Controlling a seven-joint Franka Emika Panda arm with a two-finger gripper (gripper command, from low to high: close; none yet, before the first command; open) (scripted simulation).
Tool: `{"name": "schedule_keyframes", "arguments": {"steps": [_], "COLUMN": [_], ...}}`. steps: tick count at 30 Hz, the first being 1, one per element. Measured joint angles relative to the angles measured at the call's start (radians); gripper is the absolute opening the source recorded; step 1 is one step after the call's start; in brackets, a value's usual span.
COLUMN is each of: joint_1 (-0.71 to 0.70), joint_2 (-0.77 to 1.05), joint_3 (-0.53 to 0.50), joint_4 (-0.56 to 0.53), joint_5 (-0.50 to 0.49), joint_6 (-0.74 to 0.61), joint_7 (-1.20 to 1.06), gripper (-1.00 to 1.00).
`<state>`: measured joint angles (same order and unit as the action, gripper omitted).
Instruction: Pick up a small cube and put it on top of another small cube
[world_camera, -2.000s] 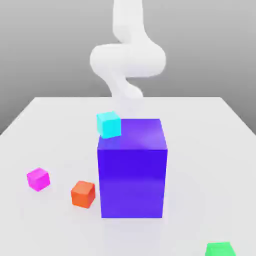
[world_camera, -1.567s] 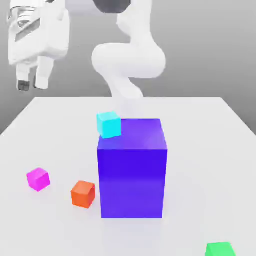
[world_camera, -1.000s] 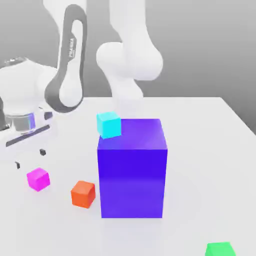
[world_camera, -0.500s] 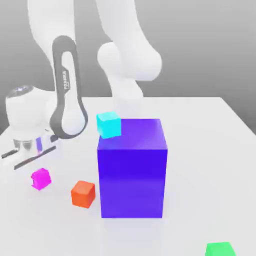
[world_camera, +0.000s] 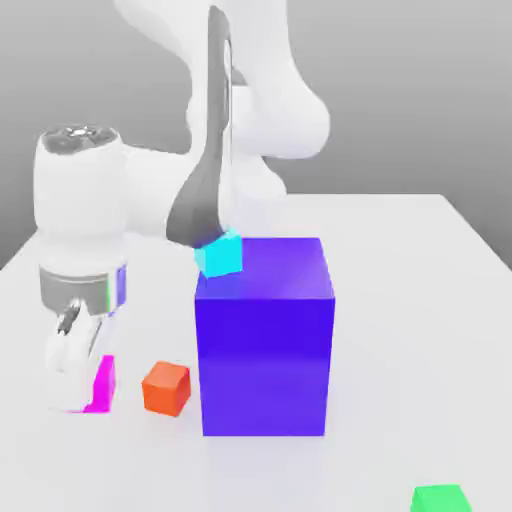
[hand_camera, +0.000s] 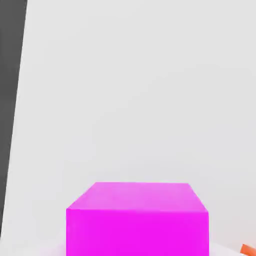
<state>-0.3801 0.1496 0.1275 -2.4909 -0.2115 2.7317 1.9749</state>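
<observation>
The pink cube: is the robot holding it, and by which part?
Yes, the gripper seems to hold the pink cube by two opposite sides.

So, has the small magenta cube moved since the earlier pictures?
Yes. In the exterior view, the magenta cube now sits closer to the orange-red cube, shifted toward that view's right, at the gripper.

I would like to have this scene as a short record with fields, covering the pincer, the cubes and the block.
pincer: shut on the magenta cube
orange-red cube: on the table, between the magenta cube and the block
blue-purple block: standing on the table
cyan cube: on top of the block
green cube: at the exterior view's lower right
</observation>
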Motion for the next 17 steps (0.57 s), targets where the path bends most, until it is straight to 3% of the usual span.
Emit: {"name": "schedule_keyframes", "arguments": {"steps": [9,13,14,17], "joint_1": [0.223,0.349,0.363,0.363], "joint_2": [0.104,0.295,0.319,0.319], "joint_3": [0.227,0.239,0.233,0.233], "joint_4": [0.177,0.298,0.308,0.308], "joint_5": [-0.025,-0.096,-0.108,-0.108], "joint_6": [-0.146,-0.135,-0.124,-0.124], "joint_7": [-0.08,-0.053,-0.046,-0.046], "gripper": [-1.0,-1.0,1.0,1.0]}}
